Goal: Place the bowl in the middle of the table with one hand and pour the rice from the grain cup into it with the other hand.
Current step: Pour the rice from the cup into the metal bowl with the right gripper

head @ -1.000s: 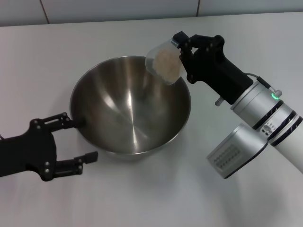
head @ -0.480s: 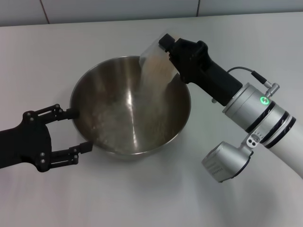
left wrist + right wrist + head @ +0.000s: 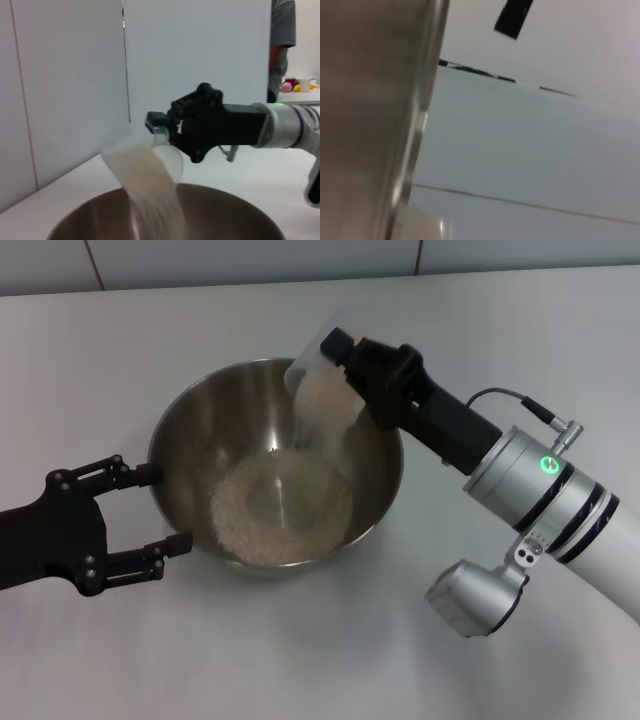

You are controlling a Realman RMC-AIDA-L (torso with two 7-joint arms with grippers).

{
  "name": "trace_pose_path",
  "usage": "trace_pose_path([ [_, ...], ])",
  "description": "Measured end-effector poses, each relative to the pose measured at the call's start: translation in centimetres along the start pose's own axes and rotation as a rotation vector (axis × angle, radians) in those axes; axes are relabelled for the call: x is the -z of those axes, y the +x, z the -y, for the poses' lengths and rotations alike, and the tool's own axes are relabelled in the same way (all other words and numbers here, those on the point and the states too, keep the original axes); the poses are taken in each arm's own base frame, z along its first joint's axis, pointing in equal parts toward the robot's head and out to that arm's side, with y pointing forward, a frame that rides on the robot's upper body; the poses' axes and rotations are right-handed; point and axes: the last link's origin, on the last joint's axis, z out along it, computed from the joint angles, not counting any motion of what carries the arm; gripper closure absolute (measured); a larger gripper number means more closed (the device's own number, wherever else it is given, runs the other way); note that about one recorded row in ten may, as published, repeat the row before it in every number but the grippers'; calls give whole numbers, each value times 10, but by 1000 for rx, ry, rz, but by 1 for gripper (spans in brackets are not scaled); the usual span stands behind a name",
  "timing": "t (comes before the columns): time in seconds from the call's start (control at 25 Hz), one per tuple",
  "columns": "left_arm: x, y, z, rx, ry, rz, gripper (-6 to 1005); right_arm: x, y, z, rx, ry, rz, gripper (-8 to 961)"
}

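- So the table (image 3: 120, 350) is plain white and fills basically the whole head view, with a strip of pale wall panels along the top edge. In my left wrist view there are white partitions behind everything, plus a person (image 3: 283, 45) standing at the upper right edge next to a counter with some small colourful stuff I can't make out.
- The bowl (image 3: 190, 430) sits about centre frame in the head view, upright on the table.
- My right gripper (image 3: 345, 365) comes in from the lower right, forearm angled up toward centre, fingers clamped on the grain cup (image 3: 312, 358). The cup's tipped over the far right part of the rim, mouth pointing down into the bowl.
- The rice (image 3: 280, 515) is falling in a pale stream from the cup and there's a grainy heap on the bowl's bottom.
- My left gripper (image 3: 150, 510) is at the lower left, fingers spread, one tip right by the rim and the other beside the outer wall. Can't tell if either touches.
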Motion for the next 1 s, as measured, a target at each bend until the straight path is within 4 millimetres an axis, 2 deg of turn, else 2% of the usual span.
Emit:
trace_pose_path([
  [1.0, 1, -8, 9, 13, 76, 42, 201, -1, -5, 2, 125, 13, 25, 858],
])
